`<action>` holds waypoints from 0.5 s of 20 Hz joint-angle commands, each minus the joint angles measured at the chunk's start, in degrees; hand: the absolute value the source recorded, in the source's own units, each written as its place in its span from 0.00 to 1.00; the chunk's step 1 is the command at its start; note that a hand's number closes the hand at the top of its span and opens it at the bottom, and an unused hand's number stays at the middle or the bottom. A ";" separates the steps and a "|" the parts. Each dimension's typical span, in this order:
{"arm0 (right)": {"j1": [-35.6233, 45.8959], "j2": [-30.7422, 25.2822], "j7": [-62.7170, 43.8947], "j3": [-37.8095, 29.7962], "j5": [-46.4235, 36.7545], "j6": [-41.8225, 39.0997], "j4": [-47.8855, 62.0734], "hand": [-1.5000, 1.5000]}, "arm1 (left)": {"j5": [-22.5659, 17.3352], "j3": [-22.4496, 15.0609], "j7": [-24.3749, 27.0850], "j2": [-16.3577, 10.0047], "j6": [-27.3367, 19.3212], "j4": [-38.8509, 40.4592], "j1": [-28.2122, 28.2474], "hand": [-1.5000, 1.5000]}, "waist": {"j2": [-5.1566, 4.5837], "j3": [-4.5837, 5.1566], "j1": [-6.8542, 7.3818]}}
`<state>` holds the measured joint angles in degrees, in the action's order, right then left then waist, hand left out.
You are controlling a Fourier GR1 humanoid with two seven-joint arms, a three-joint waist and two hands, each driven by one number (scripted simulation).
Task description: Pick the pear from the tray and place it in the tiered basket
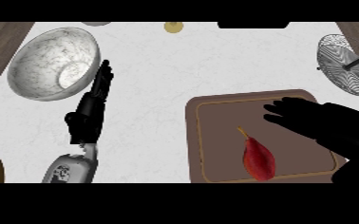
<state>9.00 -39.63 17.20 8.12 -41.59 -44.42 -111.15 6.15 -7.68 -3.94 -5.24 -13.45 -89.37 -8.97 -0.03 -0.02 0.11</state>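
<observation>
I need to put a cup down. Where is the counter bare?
The counter is bare between the left hand beside the bowl and the tray, and beyond the tray toward the basket. The tray is crowded: the pear lies on it, the right hand over its right part.

Tiered basket (338, 62) cut by right edge; right hand (319, 123) hides part of tray (193, 140).

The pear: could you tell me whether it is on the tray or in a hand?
On the tray. The pear lies flat inside the tray's rim; the right hand is open beside it, not round it.
</observation>
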 commanded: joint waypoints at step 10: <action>5.85 5.16 3.93 4.41 -3.70 -1.77 8.28 0.00 | -0.96 2.58 -1.26 -0.33 3.39 -0.74 -0.24 0.50 | -0.04 0.03 0.34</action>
<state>9.60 -36.02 19.26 11.59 -44.81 -42.48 -107.79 6.32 -6.45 -3.21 -4.90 -11.67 -89.96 -7.89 -0.01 0.00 0.17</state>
